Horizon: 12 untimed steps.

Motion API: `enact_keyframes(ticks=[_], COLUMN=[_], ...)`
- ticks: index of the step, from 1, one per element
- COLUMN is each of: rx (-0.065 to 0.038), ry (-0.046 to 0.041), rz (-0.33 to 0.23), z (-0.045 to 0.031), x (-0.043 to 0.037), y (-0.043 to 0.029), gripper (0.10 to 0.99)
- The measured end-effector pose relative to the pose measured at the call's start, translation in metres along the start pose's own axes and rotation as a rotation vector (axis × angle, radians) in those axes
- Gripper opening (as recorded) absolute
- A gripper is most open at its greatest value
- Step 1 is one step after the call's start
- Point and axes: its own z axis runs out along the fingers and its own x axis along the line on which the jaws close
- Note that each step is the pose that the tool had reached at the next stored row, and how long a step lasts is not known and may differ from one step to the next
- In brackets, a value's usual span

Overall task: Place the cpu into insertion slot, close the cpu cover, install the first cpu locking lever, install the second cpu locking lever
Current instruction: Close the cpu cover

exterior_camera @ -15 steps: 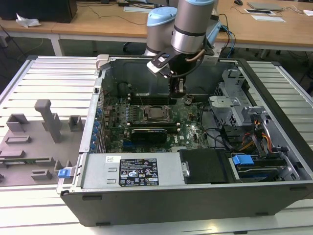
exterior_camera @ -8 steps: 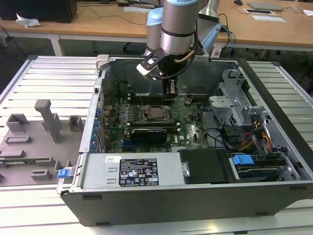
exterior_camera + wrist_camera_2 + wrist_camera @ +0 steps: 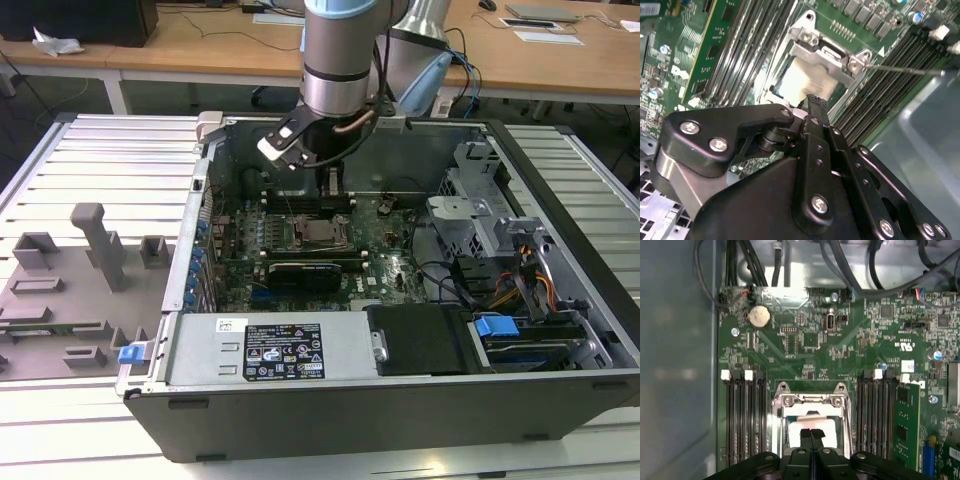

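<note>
Green motherboard [image 3: 840, 350], black hand [image 3: 811, 433], silver cpu [image 3: 830, 435]

We saw a green motherboard [image 3: 395, 262] inside an open case [image 3: 300, 425]. On the motherboard sat a coin battery [image 3: 759, 316], black memory slots [image 3: 745, 410] and a green module [image 3: 905, 425]. Nearer the camera than the motherboard lay a grey power supply [image 3: 265, 350]. To its exterior view's right were cables [image 3: 470, 285], to its left a grey tray [image 3: 70, 290]. Beyond it stood desks [image 3: 150, 45].
</note>
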Motion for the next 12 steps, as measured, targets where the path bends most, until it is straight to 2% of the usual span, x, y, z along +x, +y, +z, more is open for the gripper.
enact_keyframes(ticks=[5, 12], rx=[0.0, 0.0], ry=[0.0, -0.0002], rz=[0.0, -0.011], z=[0.0015, 0.0016], x=[-0.0074, -0.0075], y=[-0.0028, -0.0028], gripper=[0.106, 0.106])
